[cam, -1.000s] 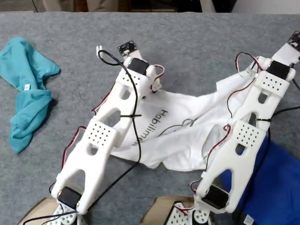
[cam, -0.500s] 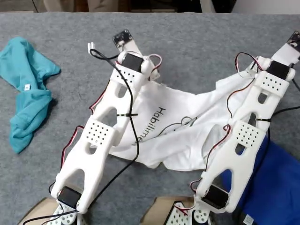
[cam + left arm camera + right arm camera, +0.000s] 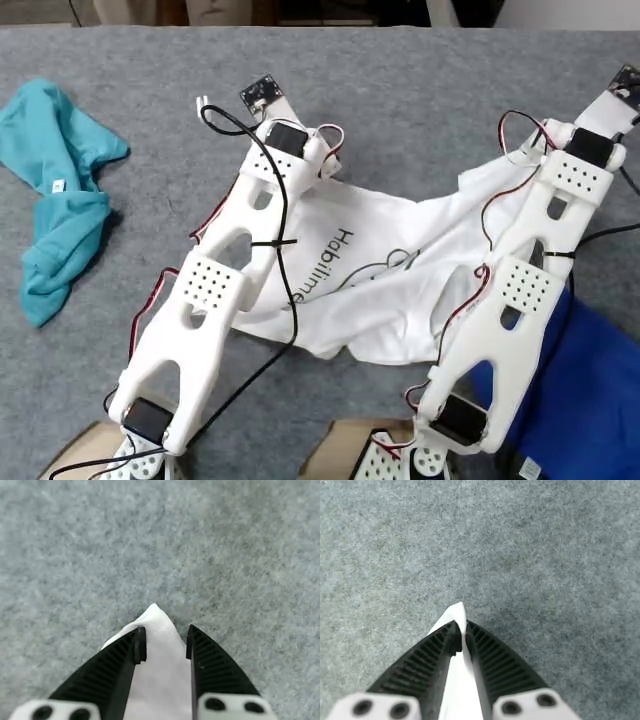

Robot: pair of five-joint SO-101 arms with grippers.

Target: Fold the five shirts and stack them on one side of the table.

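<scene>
Currently on the bench [image 3: 420, 90]: three shirts in sight, two arms, one step under way.

Item 1, white shirt [image 3: 370, 290]. It lies mid-bench between the two arms, printed side up, wrinkled and slack across the middle. One of its corners is held by the right arm; the other lies between the left hand's open jaws.

Item 2, left hand [image 3: 165, 635]. Its jaws stand a little apart with white cloth lying between them, and a corner tip pokes out past the fingertips. It reads as about to close on a thin corner of the white shirt, low over the grey surface.

Item 3, right hand [image 3: 461, 625]. It is clenched tight on a thin edge of the same white shirt, with a small point of cloth showing beyond the tips.

Item 4, teal shirt [image 3: 60, 190]. It lies crumpled, unfolded, well apart at the left edge.

Item 5, blue shirt [image 3: 590, 390]. It lies under and beside the right arm's base, just touching the white one.

Step in hand, as judged: spreading the white shirt flat ahead of the first fold.

Handling notes:
- Draw both corners outward with equal pull so the sag in the middle goes.
- Lower the cloth onto the bench before letting go.
- Watch the left hand as it closes, since its thin corner may slip.
- Keep the near hem clear of the blue shirt.
</scene>
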